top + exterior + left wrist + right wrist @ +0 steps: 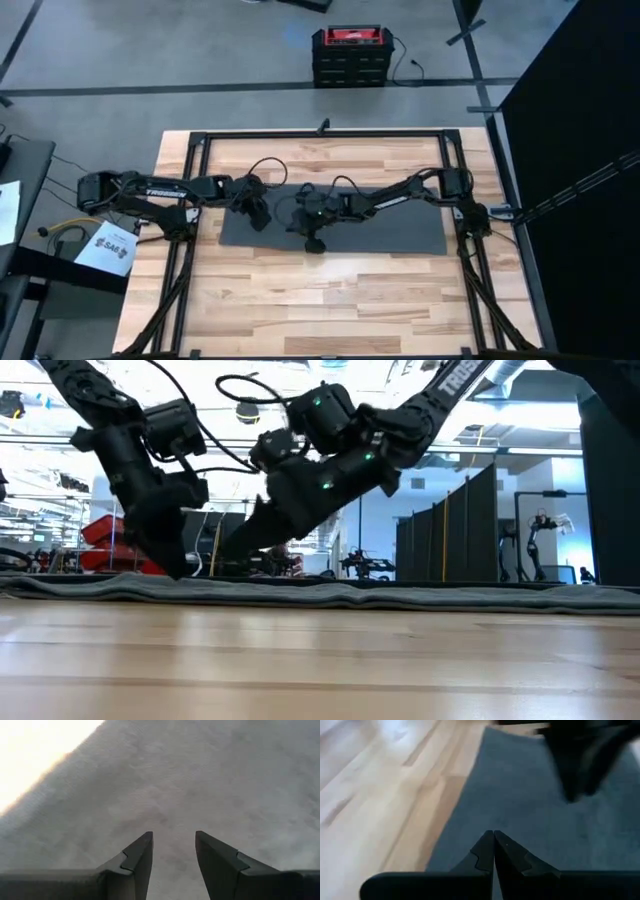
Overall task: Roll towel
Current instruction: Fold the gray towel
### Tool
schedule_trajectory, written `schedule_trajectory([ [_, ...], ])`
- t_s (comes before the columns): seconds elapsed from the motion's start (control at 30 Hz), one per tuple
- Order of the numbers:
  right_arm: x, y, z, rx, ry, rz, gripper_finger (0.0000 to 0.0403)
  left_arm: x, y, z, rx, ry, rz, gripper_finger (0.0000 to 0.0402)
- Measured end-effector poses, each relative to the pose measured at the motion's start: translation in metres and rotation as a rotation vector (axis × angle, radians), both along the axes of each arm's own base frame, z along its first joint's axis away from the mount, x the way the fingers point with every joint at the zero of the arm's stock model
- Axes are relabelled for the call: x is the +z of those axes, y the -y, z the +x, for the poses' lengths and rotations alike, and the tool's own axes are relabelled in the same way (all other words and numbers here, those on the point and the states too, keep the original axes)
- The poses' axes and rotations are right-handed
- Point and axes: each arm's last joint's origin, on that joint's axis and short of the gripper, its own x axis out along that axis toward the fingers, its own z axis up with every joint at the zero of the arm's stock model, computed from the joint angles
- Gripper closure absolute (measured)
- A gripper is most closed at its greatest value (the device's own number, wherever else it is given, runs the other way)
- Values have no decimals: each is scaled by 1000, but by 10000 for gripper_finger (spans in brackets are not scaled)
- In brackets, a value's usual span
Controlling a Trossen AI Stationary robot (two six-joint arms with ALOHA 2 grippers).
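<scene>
The dark grey towel (390, 230) lies spread flat on the wooden table, long side running left to right; in the low view the towel (400, 595) is a thin flat strip. My left gripper (258, 214) points down over its left part, open, with the fingertips (145, 845) close over the cloth (200, 780). My right gripper (314, 242) is shut with nothing in it. It slants down over the towel (530, 800) close to its near edge. In the low view its tip (228, 548) hangs a little above the cloth. My left gripper comes at the towel's left part from above with its fingers apart. In the low view its tip (186, 568) reaches down to the cloth's surface. Whether it touches, I cannot tell.
A black frame (320, 133) runs round the table's far side and both ends. Bare wood (330, 300) stretches from the towel to the near edge. A red and black box (350, 55) stands on the floor beyond the table.
</scene>
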Motion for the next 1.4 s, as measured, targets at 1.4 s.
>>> schedule_trajectory([
  [1.4,-14,25,9,-233,-159,-44,403,-16,76,12,72,-8,40,268],
])
